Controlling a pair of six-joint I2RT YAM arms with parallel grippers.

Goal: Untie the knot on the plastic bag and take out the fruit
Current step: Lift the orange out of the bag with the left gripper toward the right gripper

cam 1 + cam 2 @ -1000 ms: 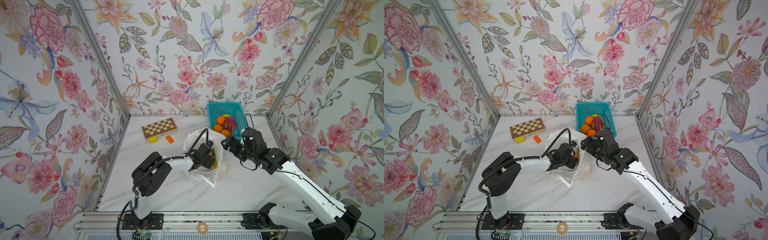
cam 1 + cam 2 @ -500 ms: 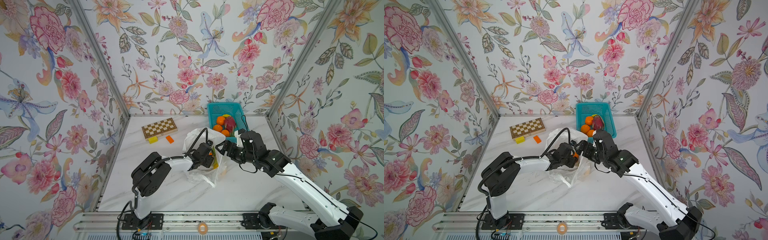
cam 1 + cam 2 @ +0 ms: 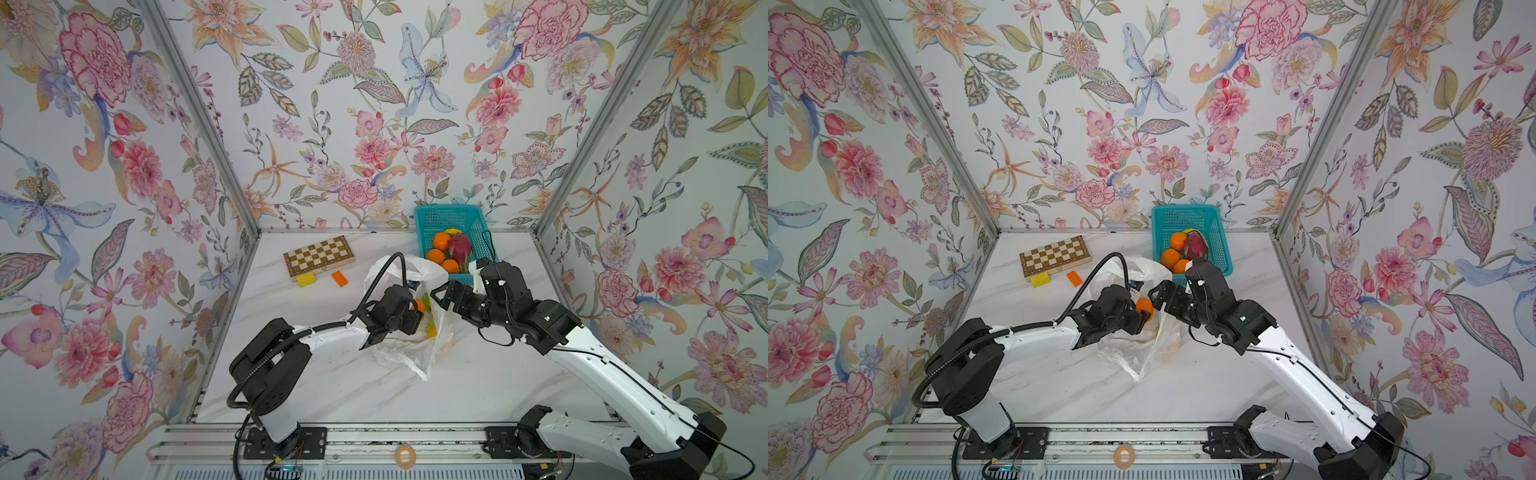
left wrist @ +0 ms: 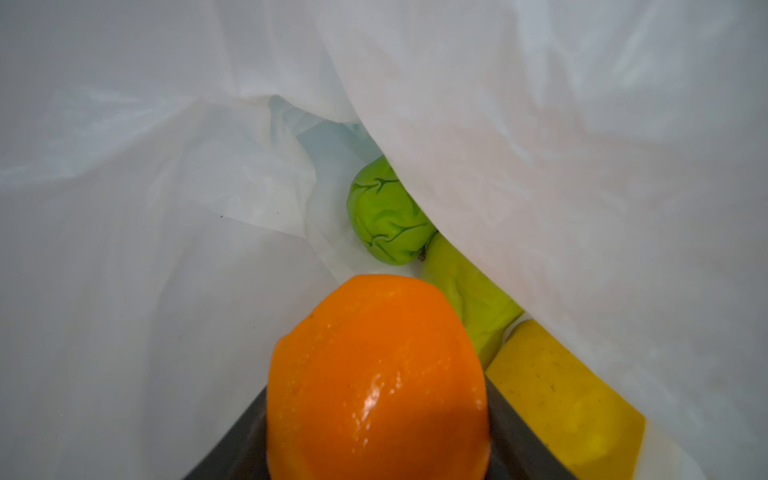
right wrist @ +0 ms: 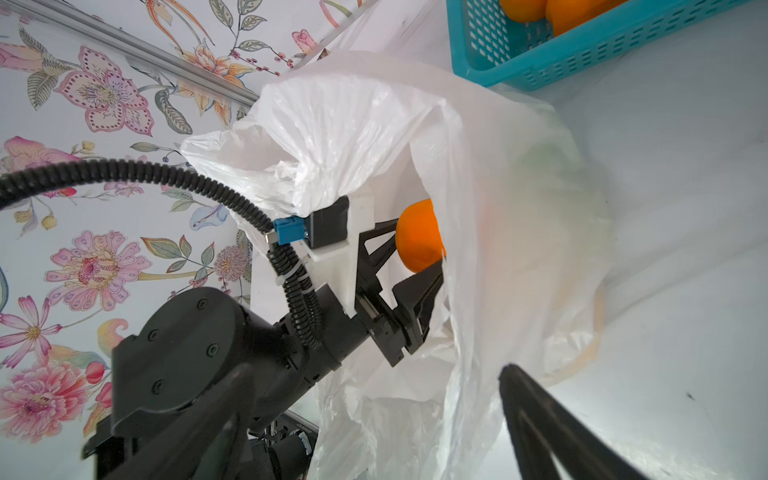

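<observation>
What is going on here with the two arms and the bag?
The left gripper is inside the open white bag and is closed on an orange. Two green fruits and a yellow one lie deeper in the bag. The right gripper is open beside the bag's mouth, holding nothing. The teal basket at the back has three oranges and a dragon fruit.

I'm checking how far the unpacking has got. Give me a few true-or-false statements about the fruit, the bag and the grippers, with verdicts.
1. The left gripper grips an orange at the plastic bag's mouth. True.
2. The teal basket is empty. False: it holds oranges and a dragon fruit.
3. The right gripper is clamped on the bag. False: its jaws stand open beside the bag.
4. A green fruit lies inside the bag. True.
</observation>
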